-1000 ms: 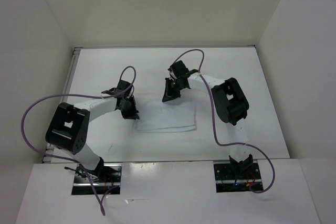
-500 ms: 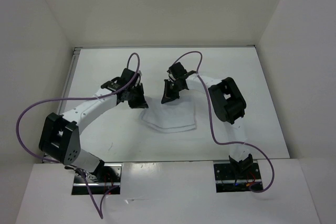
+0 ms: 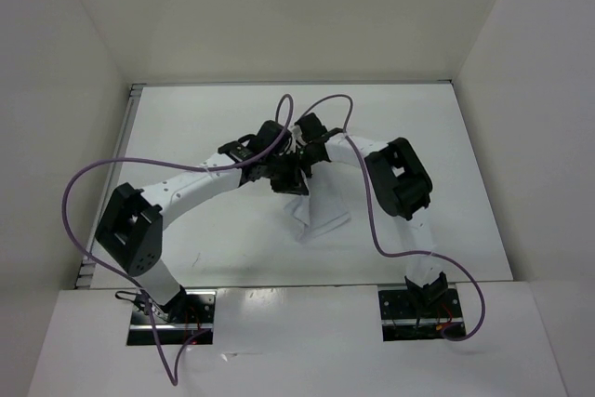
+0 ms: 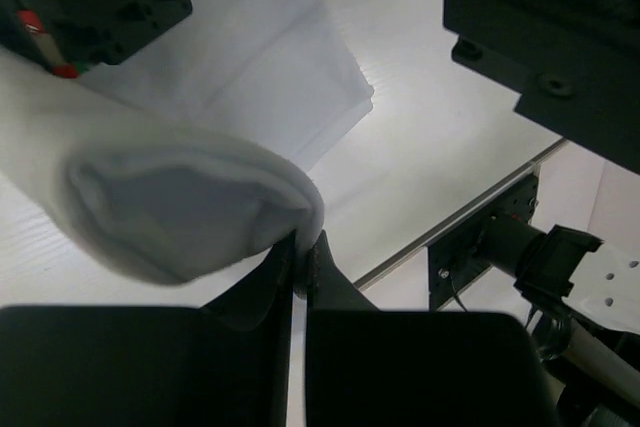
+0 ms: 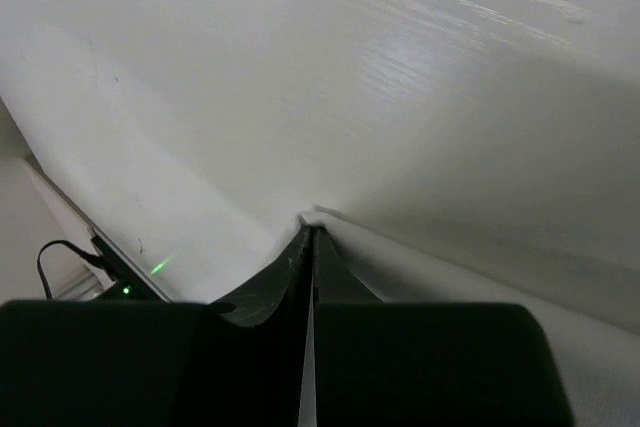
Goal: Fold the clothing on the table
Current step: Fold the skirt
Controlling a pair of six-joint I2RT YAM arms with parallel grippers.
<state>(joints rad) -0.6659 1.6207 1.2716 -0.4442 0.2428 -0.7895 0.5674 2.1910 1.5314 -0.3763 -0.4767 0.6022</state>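
The left claw (image 4: 299, 247) and right claw (image 5: 309, 232) are each pinching tightly an edge of the clothing (image 3: 321, 216) — soft, light, limp, best taken at corners.

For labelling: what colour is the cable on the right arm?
Purple cable, best seen in the top external view.

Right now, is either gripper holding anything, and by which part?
Both hold the clothing. The left gripper is shut on a bunched fold; the right gripper is shut on a thin edge. The rest drapes to the table.
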